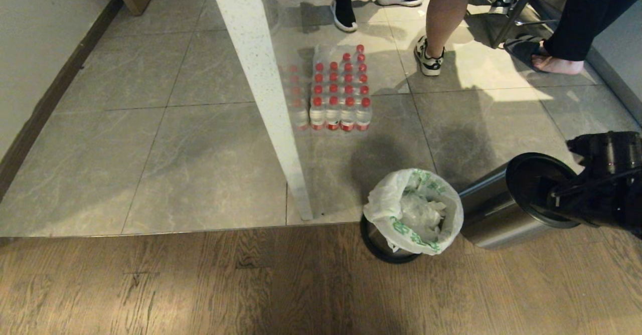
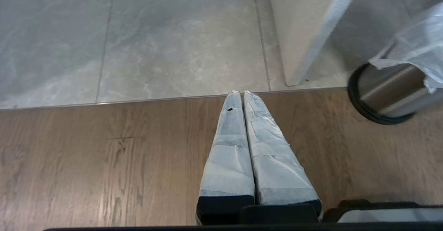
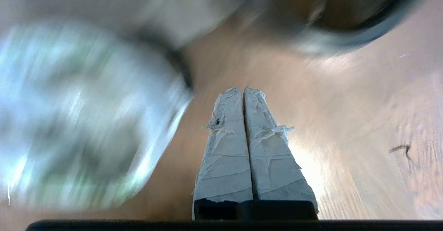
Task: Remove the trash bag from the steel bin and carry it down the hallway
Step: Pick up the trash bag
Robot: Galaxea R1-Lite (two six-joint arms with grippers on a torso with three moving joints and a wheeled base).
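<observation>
The trash bag [image 1: 414,209], thin white plastic with green print, lines a steel bin [image 1: 383,242] standing on the wood floor by the tile edge; crumpled waste lies inside it. The left wrist view shows that bin [image 2: 387,92] and the bag [image 2: 415,40] off to one side. A second steel cylinder [image 1: 494,209] with a black rim stands upright just to the right. My right arm [image 1: 604,184] is in front of its mouth. My right gripper [image 3: 243,90] is shut and empty over the wood floor, the bag [image 3: 76,113] blurred beside it. My left gripper [image 2: 241,92] is shut and empty. The hallway's grey tiles [image 1: 150,149] stretch ahead.
A white speckled pillar [image 1: 261,89] stands just left of the bin. Behind it sits a pack of red-capped water bottles [image 1: 341,92]. Several people's legs [image 1: 436,24] stand at the back right. A pale wall with a dark baseboard [image 1: 45,99] runs along the left.
</observation>
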